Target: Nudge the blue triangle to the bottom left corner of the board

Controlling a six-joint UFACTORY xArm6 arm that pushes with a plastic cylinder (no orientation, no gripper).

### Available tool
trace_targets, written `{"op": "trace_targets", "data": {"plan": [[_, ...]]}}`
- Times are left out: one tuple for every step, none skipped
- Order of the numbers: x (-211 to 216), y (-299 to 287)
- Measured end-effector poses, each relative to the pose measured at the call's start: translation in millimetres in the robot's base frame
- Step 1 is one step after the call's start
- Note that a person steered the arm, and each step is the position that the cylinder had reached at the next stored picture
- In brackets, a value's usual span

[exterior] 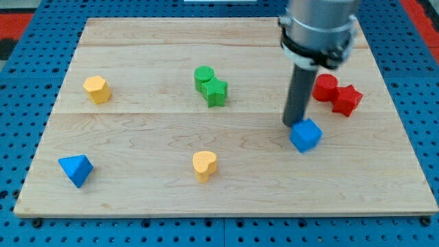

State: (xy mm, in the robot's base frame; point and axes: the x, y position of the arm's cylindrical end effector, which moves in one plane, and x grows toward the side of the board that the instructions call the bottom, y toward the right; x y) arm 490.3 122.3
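Observation:
The blue triangle (pixel 75 169) lies near the bottom left corner of the wooden board (pixel 137 199). My tip (pixel 293 124) is far from it, at the view's right, touching or just above the upper left edge of a blue cube (pixel 306 135). The dark rod comes down from the arm at the view's top right.
A yellow hexagon (pixel 97 89) sits at the upper left. A green cylinder (pixel 204 76) touches a green star (pixel 216 91) at top centre. A yellow heart (pixel 204 165) lies at bottom centre. A red cylinder (pixel 325 87) touches a red star (pixel 347 99) at the right.

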Motion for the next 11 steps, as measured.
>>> {"op": "trace_targets", "data": {"plan": [[34, 34], [39, 2], [9, -130], [15, -250], [49, -351], [57, -424], [56, -425], [63, -427], [82, -427], [126, -426], [124, -421]]}}
